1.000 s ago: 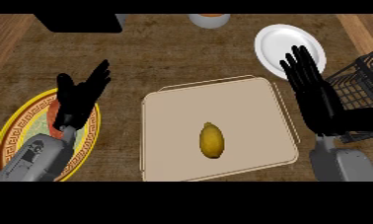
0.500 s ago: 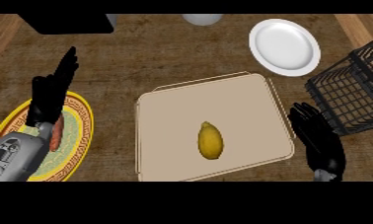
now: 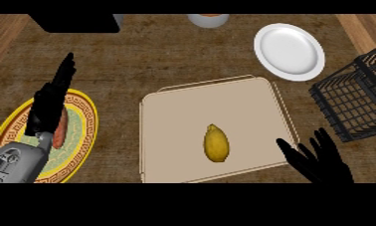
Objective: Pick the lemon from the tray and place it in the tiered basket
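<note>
Head view: lemon (image 3: 216, 143) on tray (image 3: 183, 115), long axis twelve-to-six, at ten o'clock from nearer right hand (image 3: 320, 163), fingers spread and empty; left hand (image 3: 50, 104) resting open, farther off.

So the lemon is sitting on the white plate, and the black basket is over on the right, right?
Not quite. The head view shows the lemon lying on the beige tray, not on the white plate, which has nothing on it. The black basket is on the right, as you said.
</note>
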You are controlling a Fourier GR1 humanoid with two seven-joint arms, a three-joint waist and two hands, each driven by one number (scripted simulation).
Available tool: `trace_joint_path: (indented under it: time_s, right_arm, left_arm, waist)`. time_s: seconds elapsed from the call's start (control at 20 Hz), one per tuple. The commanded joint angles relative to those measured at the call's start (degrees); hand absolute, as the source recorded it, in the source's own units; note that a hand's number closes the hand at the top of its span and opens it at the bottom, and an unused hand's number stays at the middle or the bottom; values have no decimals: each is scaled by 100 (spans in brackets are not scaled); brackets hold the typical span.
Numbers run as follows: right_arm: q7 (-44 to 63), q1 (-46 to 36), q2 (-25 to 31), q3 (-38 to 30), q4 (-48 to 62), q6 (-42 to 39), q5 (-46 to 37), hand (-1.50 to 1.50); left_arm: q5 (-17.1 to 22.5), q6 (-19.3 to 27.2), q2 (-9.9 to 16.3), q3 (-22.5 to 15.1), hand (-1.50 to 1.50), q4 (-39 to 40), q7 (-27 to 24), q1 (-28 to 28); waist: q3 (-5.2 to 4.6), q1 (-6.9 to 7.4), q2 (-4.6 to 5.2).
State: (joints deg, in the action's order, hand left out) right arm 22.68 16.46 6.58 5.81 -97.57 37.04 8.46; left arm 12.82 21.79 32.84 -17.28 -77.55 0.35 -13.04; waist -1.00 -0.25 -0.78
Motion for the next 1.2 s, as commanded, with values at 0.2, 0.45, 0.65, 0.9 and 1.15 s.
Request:
trace_joint_path:
  time_s: [0.2,0.45,0.65,0.9,1.15]
  right_arm:
    - [2817,-233,1740,942,-1326,-1259,-210,-150]
    - [4817,-1397,2400,591,-1687,-1610,146,-150]
    - [5389,-2526,1951,879,-724,-1330,-50,-150]
    - [5494,-2725,1845,946,-252,-1671,435,-150]
    - [5754,-2999,1680,1406,37,-1642,448,-150]
  left_arm:
    - [-4,-156,88,86,0,-17,-63,-8]
    - [-140,-75,-29,40,0,-258,-90,174]
    - [-127,-250,-17,131,0,-251,-137,215]
    - [-263,-51,-178,166,0,-224,123,109]
    - [-376,-84,-161,169,0,-300,84,268]
  waist:
    - [64,136,86]
    - [85,138,76]
    - [90,209,97]
    - [96,126,91]
    - [93,127,85]
